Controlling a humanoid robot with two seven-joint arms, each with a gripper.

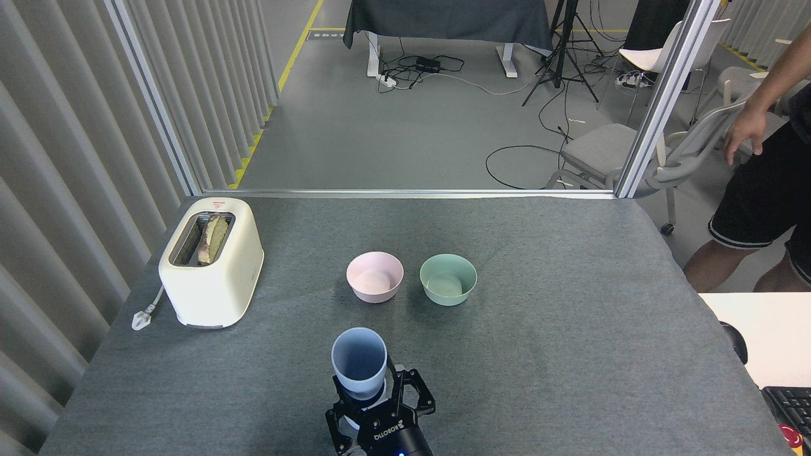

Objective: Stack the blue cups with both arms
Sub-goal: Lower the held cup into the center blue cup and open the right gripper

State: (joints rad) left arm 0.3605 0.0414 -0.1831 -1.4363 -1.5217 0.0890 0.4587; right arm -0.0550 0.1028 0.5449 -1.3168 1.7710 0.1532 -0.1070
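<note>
Pale matte blue cup (pixel 358 361) upright, apparently nested in second cup.

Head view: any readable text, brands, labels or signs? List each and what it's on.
"ROBOTIQ": white lettering on the black cylindrical wrist behind the black two-finger gripper, seen upside down.
Small red mark on top of the cream two-slot toaster: too small to read.
Dark plate on the grey floor by the yellow line: lettering too blurred to read.
Nothing else legible.
</note>
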